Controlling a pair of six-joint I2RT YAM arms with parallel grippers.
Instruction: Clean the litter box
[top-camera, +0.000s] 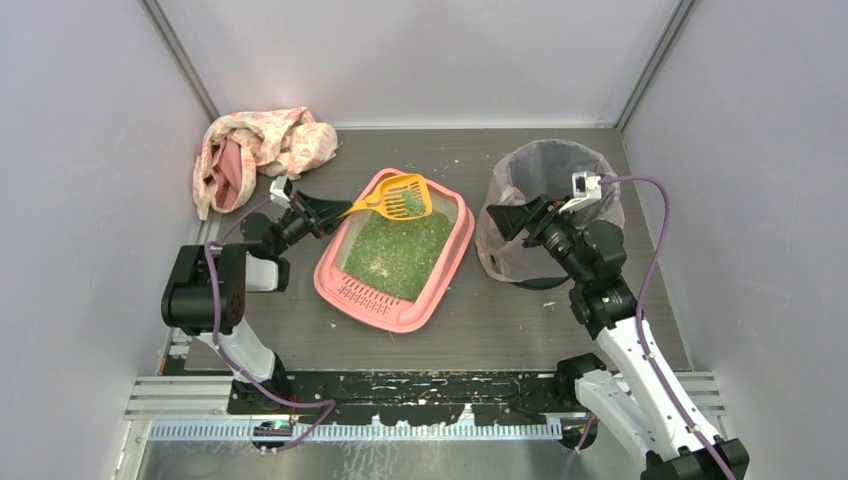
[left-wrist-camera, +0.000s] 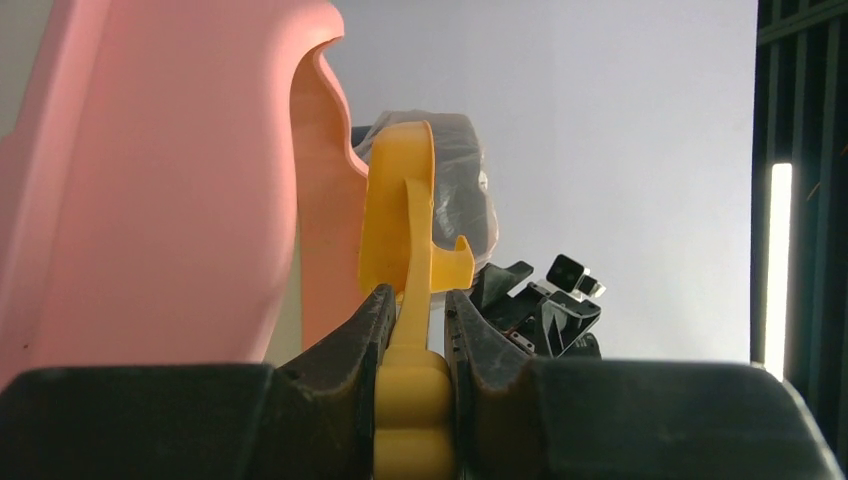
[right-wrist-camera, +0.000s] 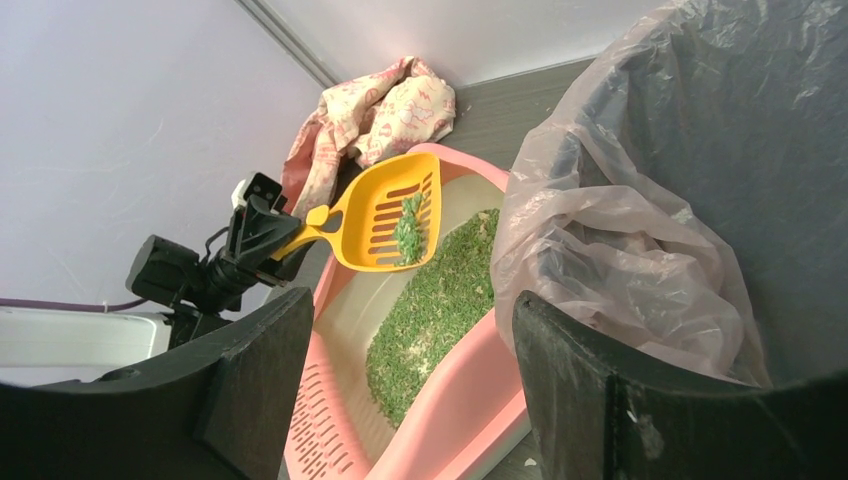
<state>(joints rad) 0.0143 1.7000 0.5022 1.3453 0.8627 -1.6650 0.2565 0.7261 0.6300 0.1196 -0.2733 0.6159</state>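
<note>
The pink litter box (top-camera: 372, 304) lies mid-table with green granules (top-camera: 400, 252) inside and its slotted lip toward the arms. My left gripper (top-camera: 325, 212) is shut on the handle of a yellow slotted scoop (top-camera: 402, 197), which hangs over the box's far end with a small clump of green granules in it. In the left wrist view the fingers (left-wrist-camera: 352, 340) pinch the scoop's handle (left-wrist-camera: 412, 400) beside the box's pink wall (left-wrist-camera: 150, 200). My right gripper (top-camera: 508, 220) is open with nothing in it, next to the bin. From the right wrist I see the scoop (right-wrist-camera: 385, 215) over the box (right-wrist-camera: 480, 400).
A dark round bin (top-camera: 603, 163) lined with a translucent pinkish bag (right-wrist-camera: 640, 200) stands right of the box. A crumpled pink-patterned cloth (top-camera: 260, 150) lies in the back left corner. Grey walls close in the table on three sides.
</note>
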